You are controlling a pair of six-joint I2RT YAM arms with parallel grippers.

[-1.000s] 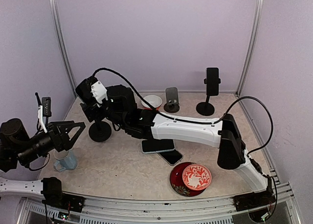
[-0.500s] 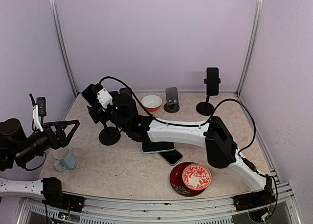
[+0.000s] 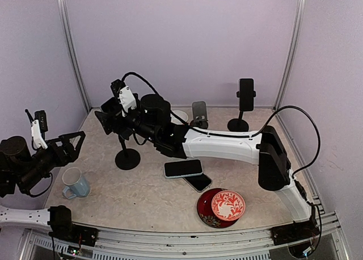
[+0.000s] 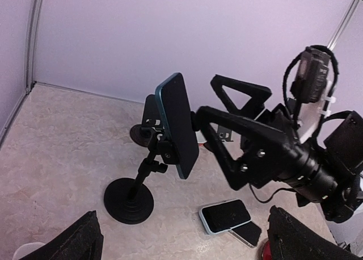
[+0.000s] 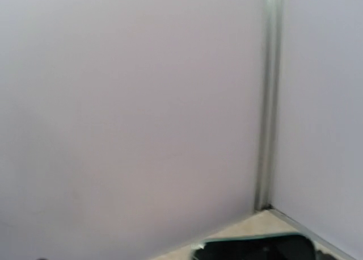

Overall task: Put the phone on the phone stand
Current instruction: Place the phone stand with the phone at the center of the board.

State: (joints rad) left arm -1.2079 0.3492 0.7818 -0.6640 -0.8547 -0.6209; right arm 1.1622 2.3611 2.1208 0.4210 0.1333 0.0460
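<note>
Seems nearly done: blue-edged black phone [image 4: 177,126] seated on black round-based stand [image 4: 129,200], right gripper [image 4: 206,94] and left gripper [image 3: 72,143] splayed wide, empty; only backing away left.

Phone [image 4: 177,126] teal-edged, stand [image 4: 129,200] black, plate [image 3: 228,205] red with white flowers.

Phone [image 4: 180,129] w/ glossy blk face (blue edge); stand [image 4: 129,200] matt blk; table [image 3: 142,197] smooth, marble-look; plate [image 3: 204,208] glossy.
</note>
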